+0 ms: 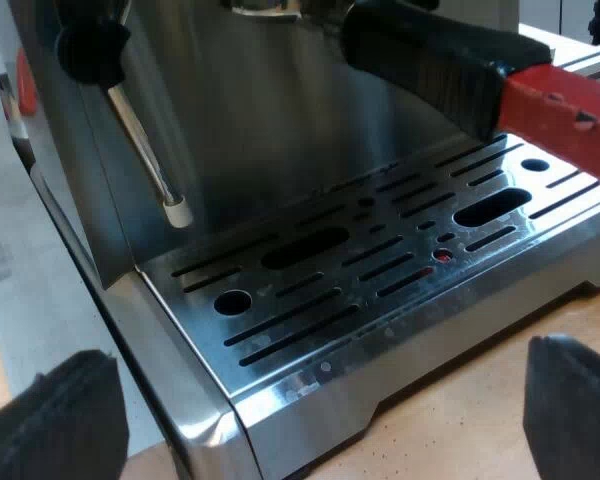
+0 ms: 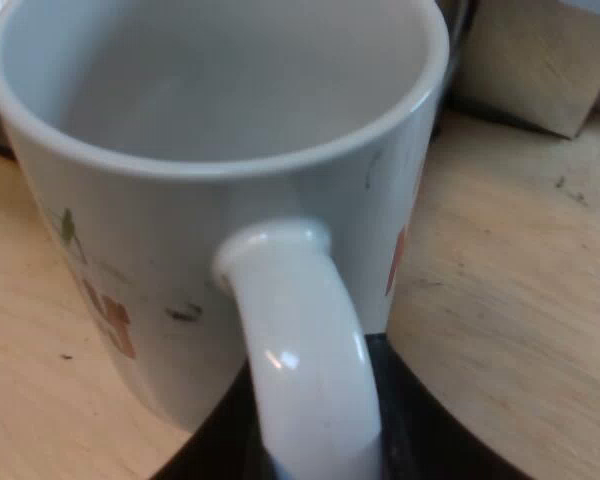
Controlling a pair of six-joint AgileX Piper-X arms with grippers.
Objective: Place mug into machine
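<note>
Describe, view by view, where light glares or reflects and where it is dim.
Left wrist view: the drip tray glares along its front edge and mirrors the holder's red end as a red spot; the machine's front panel is dim. Right wrist view: the mug is softly, evenly lit inside, with one small glint on its handle.

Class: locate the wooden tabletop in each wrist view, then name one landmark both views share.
Left wrist view: tabletop lies against the espresso machine base.
Right wrist view: tabletop spreads around the mug.
Shared landmark: its pale speckled wood surface.
</note>
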